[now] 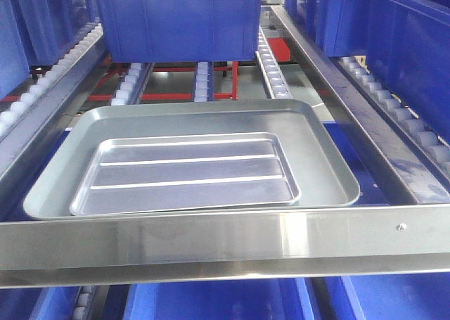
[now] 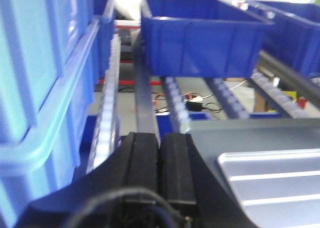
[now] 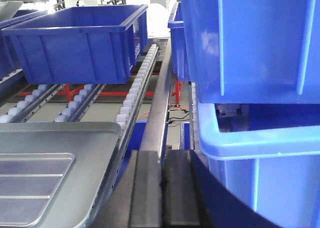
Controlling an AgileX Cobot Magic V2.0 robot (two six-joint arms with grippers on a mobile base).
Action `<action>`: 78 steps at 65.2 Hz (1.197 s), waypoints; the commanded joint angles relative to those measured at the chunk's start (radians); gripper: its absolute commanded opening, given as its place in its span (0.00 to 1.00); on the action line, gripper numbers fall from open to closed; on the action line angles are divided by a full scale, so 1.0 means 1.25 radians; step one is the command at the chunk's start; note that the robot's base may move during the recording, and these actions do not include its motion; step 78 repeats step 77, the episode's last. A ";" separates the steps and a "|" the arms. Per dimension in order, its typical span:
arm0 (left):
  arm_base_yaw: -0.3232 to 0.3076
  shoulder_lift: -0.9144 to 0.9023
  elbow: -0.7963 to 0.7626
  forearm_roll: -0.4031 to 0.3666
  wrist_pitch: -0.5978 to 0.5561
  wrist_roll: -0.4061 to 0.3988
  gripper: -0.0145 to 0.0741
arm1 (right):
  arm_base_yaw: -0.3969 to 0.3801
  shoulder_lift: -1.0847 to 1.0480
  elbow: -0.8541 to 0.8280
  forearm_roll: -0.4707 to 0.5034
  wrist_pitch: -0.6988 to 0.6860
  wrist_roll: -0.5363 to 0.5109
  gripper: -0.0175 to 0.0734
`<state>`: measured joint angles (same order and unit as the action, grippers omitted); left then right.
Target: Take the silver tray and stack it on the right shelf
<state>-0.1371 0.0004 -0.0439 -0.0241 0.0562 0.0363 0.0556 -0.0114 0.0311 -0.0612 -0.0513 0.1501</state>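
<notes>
The silver tray [image 1: 190, 172], shallow with two long raised ridges, lies inside a larger, deeper silver tray [image 1: 327, 169]. Both rest on the steel roller shelf behind its wide shiny front rail [image 1: 225, 242]. Neither gripper shows in the front view. My left gripper [image 2: 160, 138] is shut and empty, just left of the larger tray's left rim [image 2: 240, 135]; the ridged tray [image 2: 275, 180] lies to its right. My right gripper [image 3: 162, 155] is shut and empty, just right of the larger tray's right rim [image 3: 75, 138]; the ridged tray [image 3: 30, 183] lies to its left.
A blue bin [image 1: 176, 17] stands on the rollers behind the trays. Stacked blue bins crowd the left side [image 2: 35, 62] and the right side [image 3: 250, 37]. Roller tracks [image 1: 274, 74] and steel side rails [image 1: 365, 116] run back from the front rail. More blue bins sit below.
</notes>
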 commanded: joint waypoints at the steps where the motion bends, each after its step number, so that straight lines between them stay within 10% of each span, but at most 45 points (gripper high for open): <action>1: 0.023 -0.018 0.023 -0.009 -0.096 0.007 0.05 | -0.006 -0.014 -0.001 -0.011 -0.069 -0.002 0.25; 78: 0.028 -0.020 0.079 -0.009 -0.130 0.006 0.05 | -0.006 -0.014 -0.001 -0.011 -0.069 -0.002 0.25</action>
